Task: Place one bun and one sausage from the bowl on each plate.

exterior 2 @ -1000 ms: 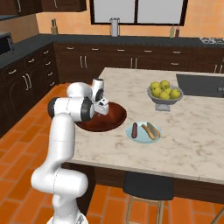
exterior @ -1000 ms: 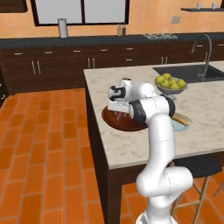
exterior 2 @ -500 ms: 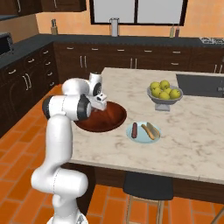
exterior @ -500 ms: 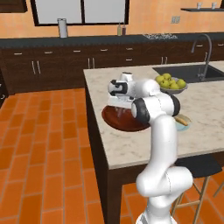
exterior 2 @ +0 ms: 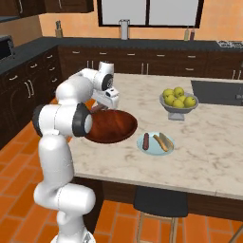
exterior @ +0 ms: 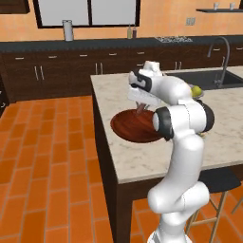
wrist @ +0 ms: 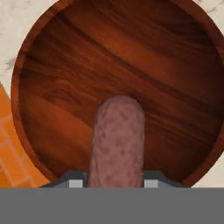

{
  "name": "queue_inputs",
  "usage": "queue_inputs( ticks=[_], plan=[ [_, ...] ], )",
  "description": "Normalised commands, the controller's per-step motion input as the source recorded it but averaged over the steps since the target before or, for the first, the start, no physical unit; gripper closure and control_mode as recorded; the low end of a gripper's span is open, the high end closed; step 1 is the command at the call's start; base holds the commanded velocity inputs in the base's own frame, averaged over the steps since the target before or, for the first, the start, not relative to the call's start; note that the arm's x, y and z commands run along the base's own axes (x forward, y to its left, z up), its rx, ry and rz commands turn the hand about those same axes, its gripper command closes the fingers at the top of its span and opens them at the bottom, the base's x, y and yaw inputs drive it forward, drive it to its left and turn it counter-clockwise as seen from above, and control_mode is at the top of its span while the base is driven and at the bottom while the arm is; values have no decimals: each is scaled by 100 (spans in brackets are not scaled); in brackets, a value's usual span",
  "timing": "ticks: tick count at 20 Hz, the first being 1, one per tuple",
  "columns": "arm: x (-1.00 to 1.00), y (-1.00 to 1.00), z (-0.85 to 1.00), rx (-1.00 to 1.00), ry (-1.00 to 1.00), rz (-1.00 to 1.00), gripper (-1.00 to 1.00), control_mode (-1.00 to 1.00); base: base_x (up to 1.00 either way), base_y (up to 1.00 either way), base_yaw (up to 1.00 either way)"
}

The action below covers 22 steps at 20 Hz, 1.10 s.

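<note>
Marble island counter point(exterior 2: 209, 147) carries everything. Wide dark wood bowl point(wrist: 144, 65) is seen near counter's left edge, w/ gripper point(wrist: 114, 183) above it, clamped on a sausage point(wrist: 117, 140). Right of bowl, light-blue plate point(exterior 2: 142, 144) is loaded w/ bun and sausage. Grey fruit bowl point(exterior 2: 178, 111) is set farther right.

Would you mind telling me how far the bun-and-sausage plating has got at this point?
Done: the light-blue plate already carries a sausage and a bun. In hand: the tool is shut on a second sausage, held above the brown bowl, whose visible inside is otherwise bare. Left: that sausage goes on the second plate, which these views do not let me confirm.
</note>
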Motion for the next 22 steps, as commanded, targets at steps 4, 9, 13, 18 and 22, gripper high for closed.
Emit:
queue_inputs(
  ticks=[4, 9, 13, 18, 22],
  plan=[
    [-95, -1, 99, -5, -21, -27, 100, -100, 0, 0, 0],
    [-37, 0, 49, -8, -12, -24, 100, -100, 0, 0, 0],
    [0, 0, 0, 0, 0, 0, 100, 100, -5, -57, -23],
    [0, 0, 0, 0, 0, 0, 100, 100, -1, -97, -21],
    [0, 0, 0, 0, 0, 0, 100, 100, 0, -100, -10]
  ],
)
